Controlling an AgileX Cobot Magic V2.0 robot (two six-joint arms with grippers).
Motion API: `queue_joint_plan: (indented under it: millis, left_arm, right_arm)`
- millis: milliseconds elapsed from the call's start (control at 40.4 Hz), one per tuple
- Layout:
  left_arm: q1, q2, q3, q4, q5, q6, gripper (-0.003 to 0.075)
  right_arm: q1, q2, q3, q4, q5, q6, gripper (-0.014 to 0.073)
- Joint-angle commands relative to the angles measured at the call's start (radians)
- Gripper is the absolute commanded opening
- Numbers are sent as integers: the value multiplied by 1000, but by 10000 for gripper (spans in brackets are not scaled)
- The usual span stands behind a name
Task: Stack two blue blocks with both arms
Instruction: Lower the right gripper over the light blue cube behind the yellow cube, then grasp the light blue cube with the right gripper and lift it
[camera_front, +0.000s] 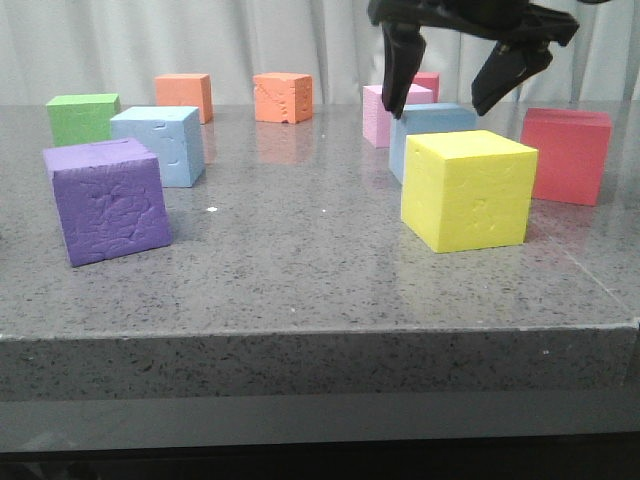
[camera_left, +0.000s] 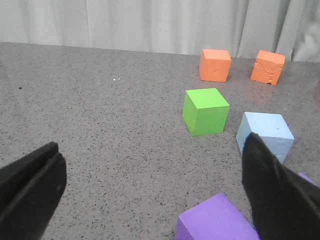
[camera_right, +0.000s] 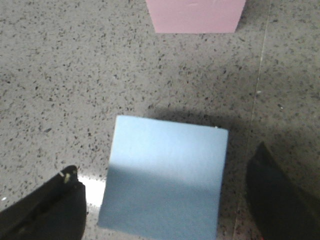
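Front view shows the right gripper (camera_front: 450, 95) spread wide above a blue block (camera_front: 432, 122); descending off-centre, a finger could hit the close-by yellow cube (camera_front: 468, 190). Left gripper (camera_left: 150, 200) also gapes.

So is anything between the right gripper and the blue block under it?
Nothing visible. The right gripper hangs open directly above the blue block, whose top is bare. The yellow cube and pink cube stand beside it, not over it.
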Motion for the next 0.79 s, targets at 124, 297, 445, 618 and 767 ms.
queue_joint_plan:
  millis: [124,297,445,618,767]
  left_arm:
    - [-8,13,-28,-11,-85,2,692]
    - [-8,13,-28,-11,-85,2,692]
    - [-8,13,-28,-11,-85,2,692]
    - [-8,13,-28,-11,-85,2,692]
    - [-8,13,-28,-11,-85,2,692]
  right_arm:
    - [-1,-10,-34,4,-55,0,645]
    - [-1,-9,-34,4,-62,0,577]
    - [-1,-10,-34,5,-51,0,358]
    - [1,-23,-82,19,3,0,332]
    - [29,-40,-160,22,70,0,332]
